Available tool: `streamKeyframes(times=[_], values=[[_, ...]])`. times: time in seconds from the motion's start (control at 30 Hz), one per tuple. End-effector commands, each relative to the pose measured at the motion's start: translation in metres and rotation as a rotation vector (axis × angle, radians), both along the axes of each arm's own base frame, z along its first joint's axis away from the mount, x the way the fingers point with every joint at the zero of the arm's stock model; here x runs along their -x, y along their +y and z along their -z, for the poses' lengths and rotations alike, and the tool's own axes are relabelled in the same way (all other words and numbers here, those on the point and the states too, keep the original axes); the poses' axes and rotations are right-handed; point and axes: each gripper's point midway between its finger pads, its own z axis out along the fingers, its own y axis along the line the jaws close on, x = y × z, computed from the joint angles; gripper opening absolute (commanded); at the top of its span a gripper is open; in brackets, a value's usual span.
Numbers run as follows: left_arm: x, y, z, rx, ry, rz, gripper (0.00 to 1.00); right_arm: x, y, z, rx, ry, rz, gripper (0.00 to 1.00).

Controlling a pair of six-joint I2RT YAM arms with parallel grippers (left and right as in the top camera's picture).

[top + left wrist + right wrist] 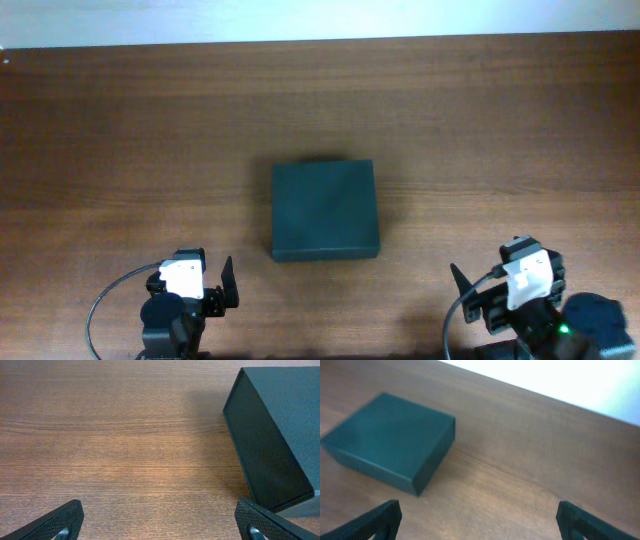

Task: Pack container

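The container (pixel 324 209) is a dark green rectangular box with its lid shut, lying flat at the middle of the wooden table. It also shows at the right of the left wrist view (pixel 277 430) and at the upper left of the right wrist view (pixel 390 440). My left gripper (pixel 205 282) is open and empty, near the front edge, left of the box; its fingertips frame bare wood (pixel 159 522). My right gripper (pixel 490 285) is open and empty at the front right, with bare wood between its fingers (pixel 477 520).
The brown wooden table (pixel 120 150) runs to a pale wall along its far edge (pixel 555 380). Cables loop beside both arm bases at the front edge.
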Motion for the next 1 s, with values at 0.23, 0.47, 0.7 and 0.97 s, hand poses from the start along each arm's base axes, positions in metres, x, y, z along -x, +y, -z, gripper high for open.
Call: streamKeyframes(times=[0.23,0.47,0.7,0.97], values=[[0.0,0.003,0.002,-0.022,-0.004,-0.004,0.99,-0.02,-0.013,0.078,-0.018,0.046,0.101,0.99],[0.0,0.003,0.002,-0.022,-0.004,-0.004,0.99,-0.02,-0.028,0.098,-0.029,0.04,0.18,0.99],[0.0,0.003,0.002,-0.022,-0.004,-0.004,0.99,-0.019,-0.032,0.125,-0.074,0.065,0.231,0.99],[0.0,0.003,0.002,-0.022,-0.004,-0.004,0.99,-0.024,-0.032,0.153,-0.155,0.118,0.281,0.99]])
